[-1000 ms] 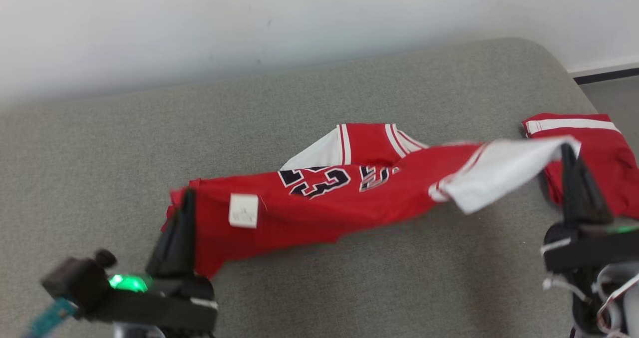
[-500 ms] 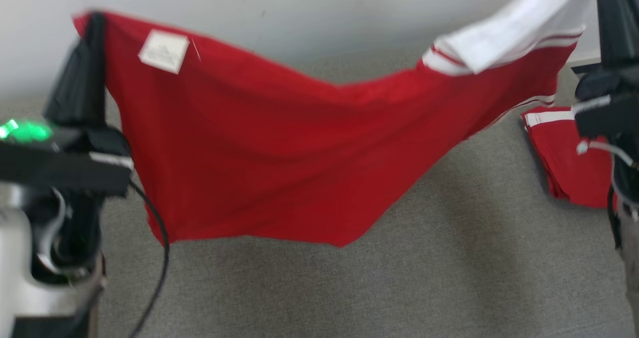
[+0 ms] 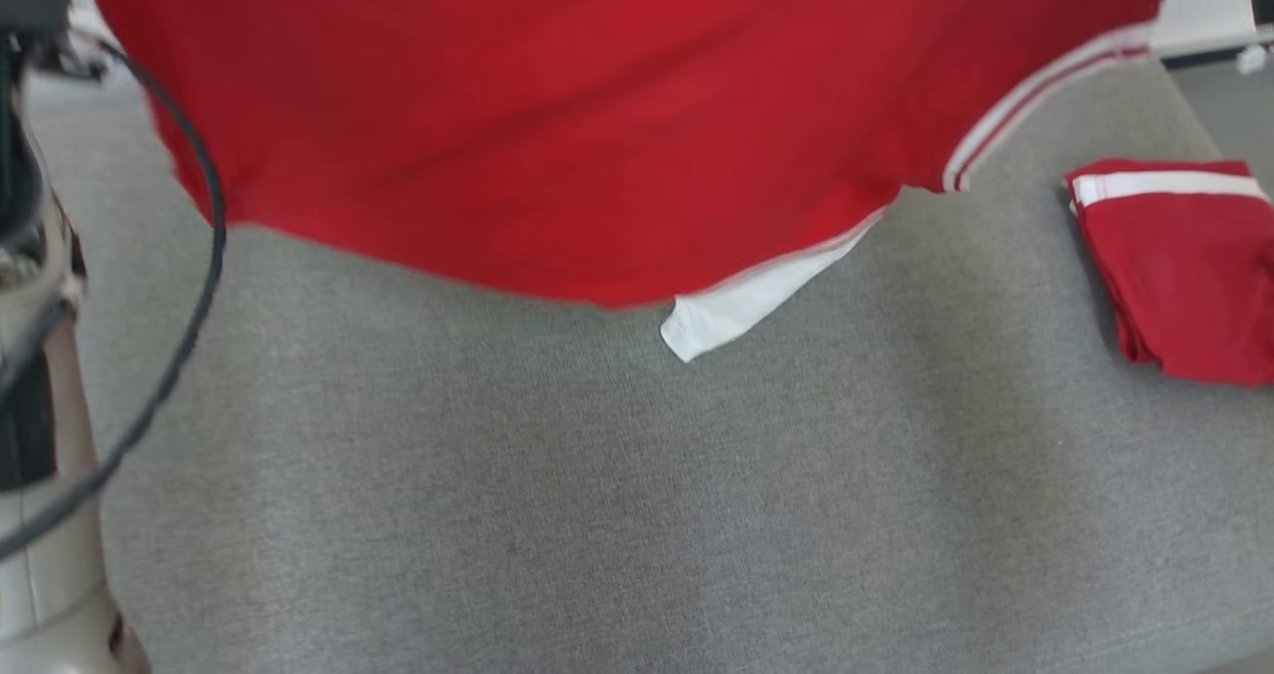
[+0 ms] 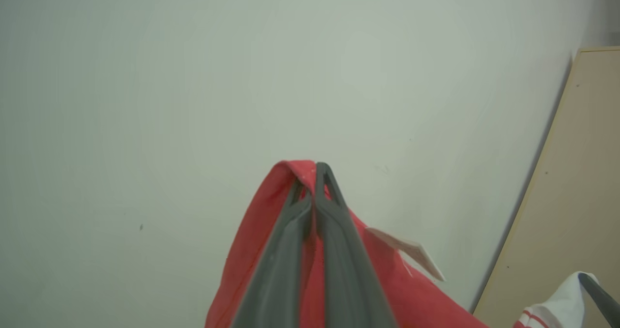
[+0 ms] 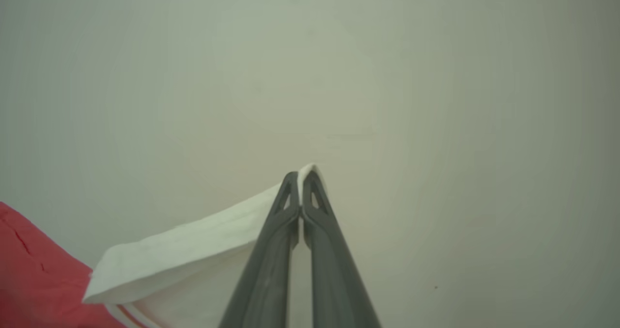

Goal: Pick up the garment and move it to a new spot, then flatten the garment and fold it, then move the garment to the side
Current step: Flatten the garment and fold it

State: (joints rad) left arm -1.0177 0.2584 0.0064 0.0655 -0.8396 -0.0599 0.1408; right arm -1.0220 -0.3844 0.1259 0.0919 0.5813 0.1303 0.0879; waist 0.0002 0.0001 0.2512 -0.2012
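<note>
Your left pincer: fingers clenched, a red corner of the jersey pinched at the tips. A white label hangs just beside the fingers.

Your right pincer: also clamped shut, gripping the jersey's white trim edge, which trails off to one side into red cloth. Both pincers point at the bare wall, so you hold them high.

Between the pincers the jersey hangs as a wide red sheet, sagging in the middle. Its lowest part, a white flap, dangles toward the grey cushion; you cannot tell whether it touches.

Likely reason for the hold: with two corners gripped and spread well apart, the cloth's own weight pulls it open, ready to be laid flat at a new spot.

Below your right pincer and to its outer side, a folded red cloth rests on the cushion, well apart from the hanging jersey. Keep the sheet off it when you lower.

Changes:
- A second ago the jersey mostly lay on the cushion, number showing, with both corners already pinched low.
- Half a second ago it was lifted and stretched at wall height.
- Now its lower edge hangs higher still.
- The folded cloth has stayed put.
</note>
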